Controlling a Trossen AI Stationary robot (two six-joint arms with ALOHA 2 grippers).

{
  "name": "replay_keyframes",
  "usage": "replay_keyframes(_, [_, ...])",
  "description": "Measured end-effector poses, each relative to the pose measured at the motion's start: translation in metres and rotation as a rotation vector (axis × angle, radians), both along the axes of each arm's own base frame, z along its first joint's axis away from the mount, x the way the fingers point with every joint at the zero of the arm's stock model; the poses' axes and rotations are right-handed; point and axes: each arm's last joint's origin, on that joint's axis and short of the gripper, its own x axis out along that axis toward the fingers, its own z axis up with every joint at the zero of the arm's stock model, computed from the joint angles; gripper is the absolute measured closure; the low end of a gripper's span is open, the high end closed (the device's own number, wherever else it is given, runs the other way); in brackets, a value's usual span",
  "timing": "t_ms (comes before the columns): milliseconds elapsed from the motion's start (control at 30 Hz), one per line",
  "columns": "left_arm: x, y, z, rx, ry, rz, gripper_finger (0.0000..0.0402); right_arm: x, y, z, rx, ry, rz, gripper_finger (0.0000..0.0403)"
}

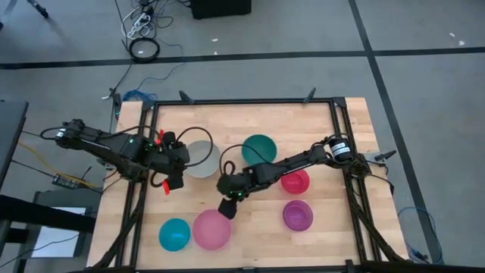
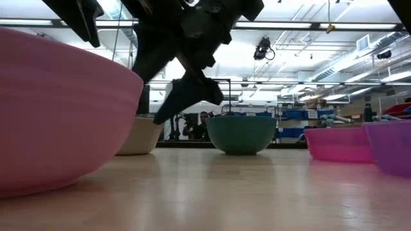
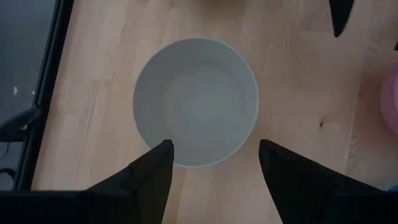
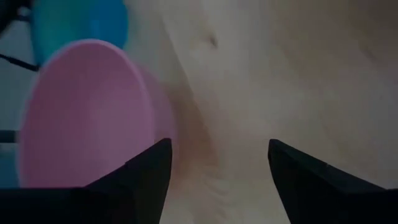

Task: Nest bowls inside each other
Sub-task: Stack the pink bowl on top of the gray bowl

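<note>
Six bowls stand upright on their bases on the wooden table: white-grey, teal green, red, purple, pink and cyan blue. My left gripper hovers open above the white-grey bowl, at that bowl's left side. My right gripper is open and slants down over bare wood just beyond the pink bowl's far right rim. In the low view it hangs above the table beside the pink bowl.
No bowl sits inside another. Bare wood lies in the table's middle, between the teal green, pink and purple bowls. A black frame borders the table. Cables lie on the floor beyond the far edge.
</note>
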Motion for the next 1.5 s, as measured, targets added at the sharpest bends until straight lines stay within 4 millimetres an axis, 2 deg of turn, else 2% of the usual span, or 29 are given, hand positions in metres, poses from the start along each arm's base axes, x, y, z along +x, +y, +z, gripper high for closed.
replay_keyframes(300, [0.0,0.0,0.0,0.0,0.0,0.001,0.0156,0.001,0.017,0.006,0.079,-0.061,0.075,0.0149])
replay_keyframes(467, [0.0,0.0,0.0,-0.002,-0.002,0.004,0.0156,-0.004,0.026,0.003,0.023,-0.029,0.067,0.0151])
replay_keyframes(600, [0.0,0.0,0.0,-0.002,-0.003,0.005,0.0156,-0.005,0.025,0.001,-0.014,-0.017,0.043,0.0151])
replay_keyframes(1033, [0.001,0.0,0.0,0.002,-0.015,0.012,0.0156,0.002,0.029,-0.033,-0.028,0.024,0.034,0.016])
replay_keyframes(1133, [0.001,0.0,0.0,0.002,-0.016,0.015,0.0156,0.002,0.028,-0.034,-0.04,0.025,0.024,0.0184])
replay_keyframes(1200, [0.001,0.0,0.0,-0.002,-0.018,0.023,0.0156,0.003,0.025,-0.034,-0.042,0.033,0.013,0.0219])
replay_keyframes(1267, [0.001,0.0,0.001,0.006,-0.022,0.028,0.0156,0.003,0.021,-0.034,-0.039,0.045,0.001,0.028])
replay_keyframes(1333, [0.001,0.001,0.001,0.015,-0.027,0.034,0.0156,0.004,0.017,-0.034,-0.058,0.028,0.03,0.0359])
replay_keyframes(1367, [0.001,0.001,0.001,0.021,-0.028,0.036,0.0156,0.005,0.017,-0.033,-0.072,0.013,0.056,0.038])
replay_keyframes(1500, [0.001,0.001,0.001,0.044,-0.037,0.046,0.0156,0.009,0.01,-0.022,-0.087,-0.024,0.089,0.0398])
